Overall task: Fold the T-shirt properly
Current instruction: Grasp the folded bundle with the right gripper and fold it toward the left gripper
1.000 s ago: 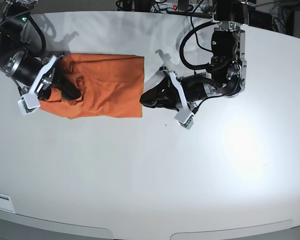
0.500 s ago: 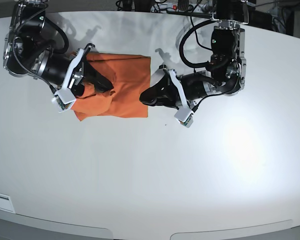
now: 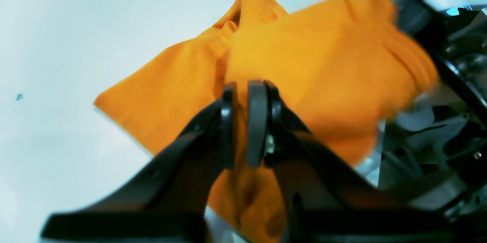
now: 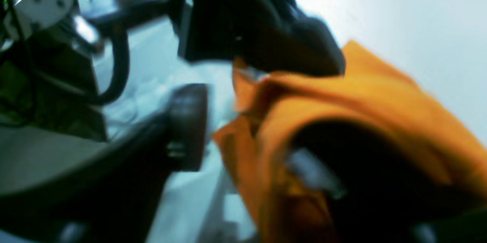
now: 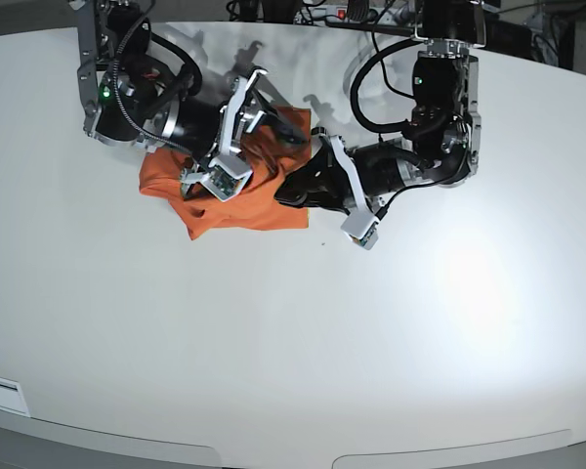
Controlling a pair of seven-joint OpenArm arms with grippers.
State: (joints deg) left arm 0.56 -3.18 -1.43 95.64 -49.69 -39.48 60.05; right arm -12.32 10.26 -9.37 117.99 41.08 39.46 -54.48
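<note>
base overhead, far; wrist cams close, both sharing t-shirt point(image 5: 254, 200).

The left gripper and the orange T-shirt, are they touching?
Not touching. In the left wrist view the left gripper has its two pads nearly together, and the T-shirt fabric lies beyond them.

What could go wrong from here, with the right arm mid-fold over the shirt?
1. The right claw stands open with the T-shirt draped over one finger; the loose layer may slump unevenly or snag.
2. The left claw is shut and empty above the shirt, not holding it down; pulling now could drag the bunched fabric out of shape.
3. Both arms crowd together over the shirt on the table, so they could collide.
</note>
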